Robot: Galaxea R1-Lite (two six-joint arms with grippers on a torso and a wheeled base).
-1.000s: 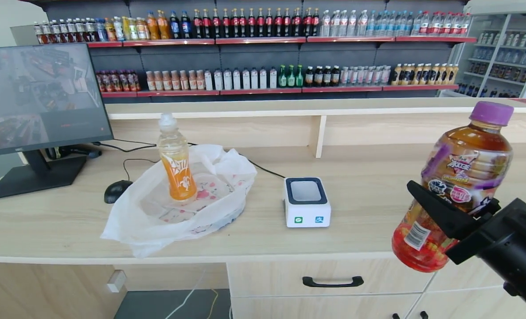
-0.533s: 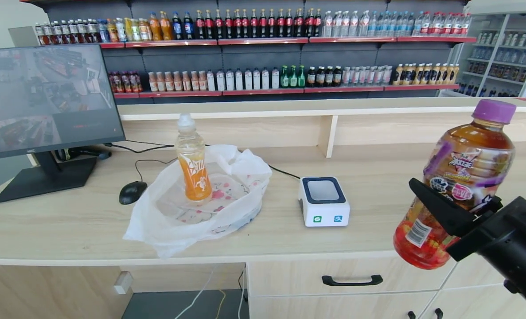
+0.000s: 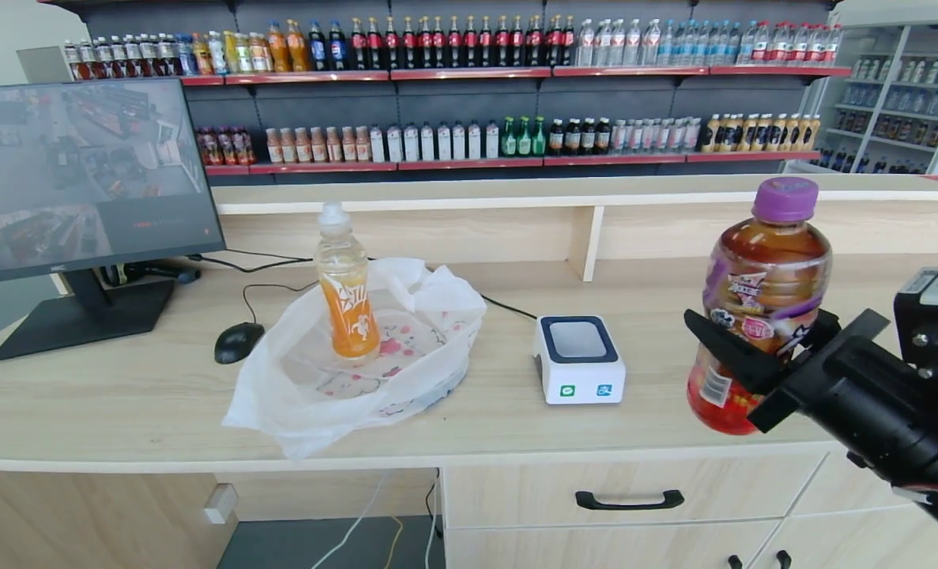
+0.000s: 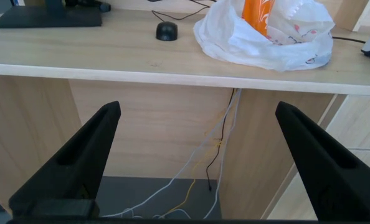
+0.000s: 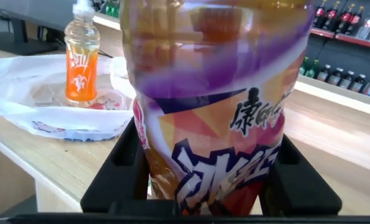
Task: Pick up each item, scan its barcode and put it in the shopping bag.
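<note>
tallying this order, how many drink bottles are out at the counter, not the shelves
2. An orange drink bottle stands upright in the shopping bag on the counter; a purple-capped tea bottle is gripped in the right pincer, right of the scanner.

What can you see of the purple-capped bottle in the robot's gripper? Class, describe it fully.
The purple-capped bottle is clear, rounded plastic holding an amber drink that looks red near the base. A purple cap closes it. A purple, white and orange label wraps the middle, with a barcode low on the side. It stands almost upright, clamped round its lower half by the right gripper, to the right of the scanner and near the front edge of the counter.
</note>
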